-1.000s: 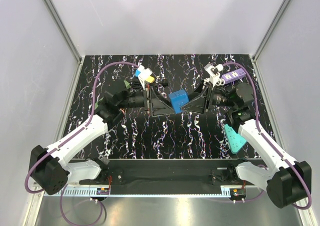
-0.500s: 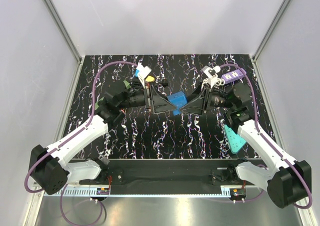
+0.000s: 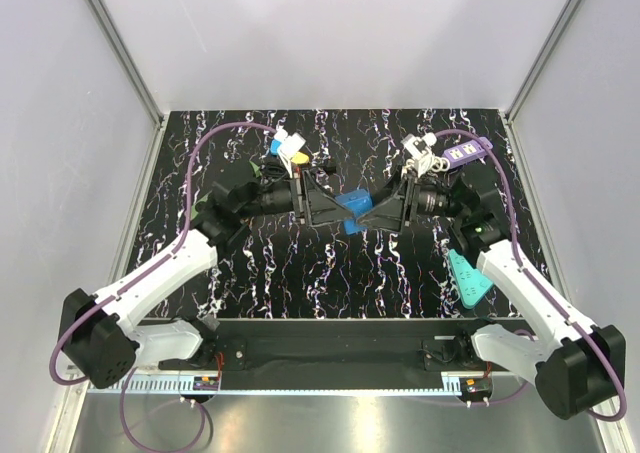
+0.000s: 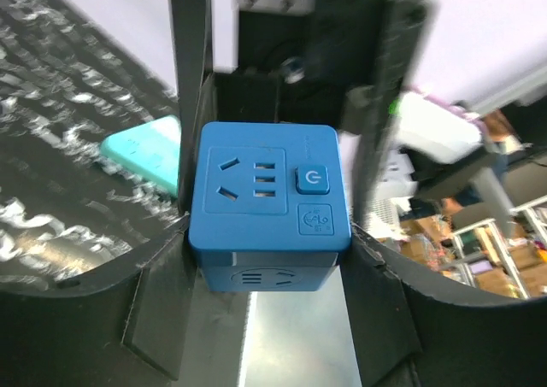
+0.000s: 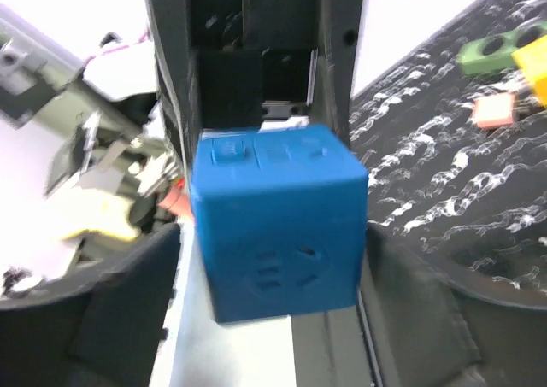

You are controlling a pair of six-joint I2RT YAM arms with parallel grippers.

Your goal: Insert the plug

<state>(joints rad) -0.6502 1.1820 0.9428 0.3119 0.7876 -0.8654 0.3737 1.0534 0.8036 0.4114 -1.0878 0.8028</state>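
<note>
A blue cube socket (image 3: 350,209) hangs above the table's middle between my two grippers, which face each other. My left gripper (image 3: 333,208) is shut on it; in the left wrist view its fingers press both sides of the cube (image 4: 269,203), whose face shows socket holes and a power button. My right gripper (image 3: 368,213) is open, and its fingers straddle the same cube (image 5: 278,216) with a gap on the left side. I cannot pick out a plug for certain.
A teal power strip (image 3: 468,278) lies at the right, also in the left wrist view (image 4: 145,148). A purple power strip (image 3: 465,153) lies at the back right. A green adapter (image 5: 487,52), a yellow piece (image 5: 532,62) and a small pink piece (image 5: 494,109) lie at the back left.
Both grippers have kept nearly the same roll with the cube between them. The cube now shows less from above and sits at about the same height.
</note>
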